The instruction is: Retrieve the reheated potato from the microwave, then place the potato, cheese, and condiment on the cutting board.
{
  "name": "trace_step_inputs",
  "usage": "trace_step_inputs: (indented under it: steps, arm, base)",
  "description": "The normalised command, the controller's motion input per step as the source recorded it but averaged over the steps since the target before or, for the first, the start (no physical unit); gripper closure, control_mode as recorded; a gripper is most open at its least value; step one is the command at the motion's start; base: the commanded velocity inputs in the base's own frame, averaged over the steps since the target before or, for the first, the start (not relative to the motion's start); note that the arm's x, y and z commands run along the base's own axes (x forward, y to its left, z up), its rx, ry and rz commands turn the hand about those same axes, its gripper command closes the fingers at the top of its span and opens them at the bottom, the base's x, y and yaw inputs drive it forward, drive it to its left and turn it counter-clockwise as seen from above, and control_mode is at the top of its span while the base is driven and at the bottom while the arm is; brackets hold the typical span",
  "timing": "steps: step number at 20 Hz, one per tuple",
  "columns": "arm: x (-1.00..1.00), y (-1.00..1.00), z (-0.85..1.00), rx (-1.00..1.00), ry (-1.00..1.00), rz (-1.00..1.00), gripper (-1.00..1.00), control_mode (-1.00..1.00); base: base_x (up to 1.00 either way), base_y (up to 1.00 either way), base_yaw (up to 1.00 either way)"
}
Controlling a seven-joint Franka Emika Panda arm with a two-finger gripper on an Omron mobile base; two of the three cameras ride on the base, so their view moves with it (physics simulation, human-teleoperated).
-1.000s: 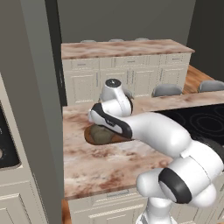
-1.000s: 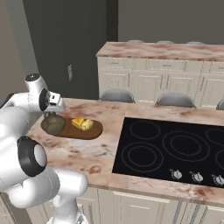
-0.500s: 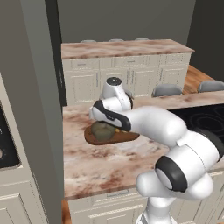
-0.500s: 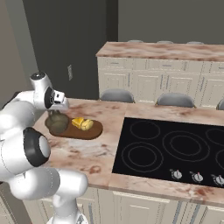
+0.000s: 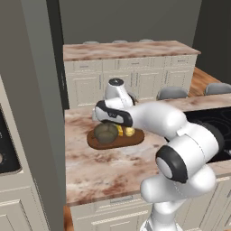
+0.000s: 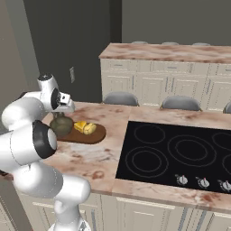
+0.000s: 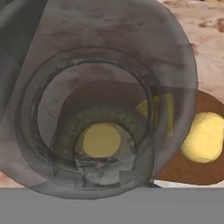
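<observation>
The olive-green condiment (image 5: pixel 106 133) (image 6: pixel 61 126) stands on the left end of the dark oval cutting board (image 5: pixel 136 138) (image 6: pixel 98 134). My gripper (image 5: pixel 108 122) (image 6: pixel 62 113) sits right on top of the bottle, shut on its neck. In the hand view I look straight down on its tan cork (image 7: pixel 101 140), and the bottle's body hides my fingers. To the bottle's right on the board lie the orange-yellow cheese (image 5: pixel 119 130) (image 6: pixel 80 127) and, close beside it, the pale potato (image 5: pixel 130 131) (image 6: pixel 90 129) (image 7: pixel 204 136). The microwave's black control panel (image 5: pixel 6 151) shows at the far left.
A black cooktop (image 6: pixel 176 151) fills the counter to the right of the board. Grey stools (image 6: pixel 118 98) stand behind the counter, and a second counter (image 5: pixel 126 49) runs along the back. A tall dark cabinet (image 5: pixel 31 90) rises at the left.
My hand and the condiment have shifted slightly along the board toward the cheese. The potato and cheese have stayed put.
</observation>
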Motion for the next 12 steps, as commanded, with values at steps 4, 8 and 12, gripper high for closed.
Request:
trace_step_inputs:
  steps: [4,8,12]
  arm:
    - [0.12,0.00,-0.09,0.00,0.00,0.00,1.00,-1.00]
    - [0.17,0.00,-0.08,0.00,0.00,0.00,1.00,-1.00]
    - [0.13,0.03,-0.12,0.01,0.00,0.00,1.00,-1.00]
  base:
    - [0.00,0.00,0.00]
    - [0.00,0.00,0.00]
    - [0.00,0.00,0.00]
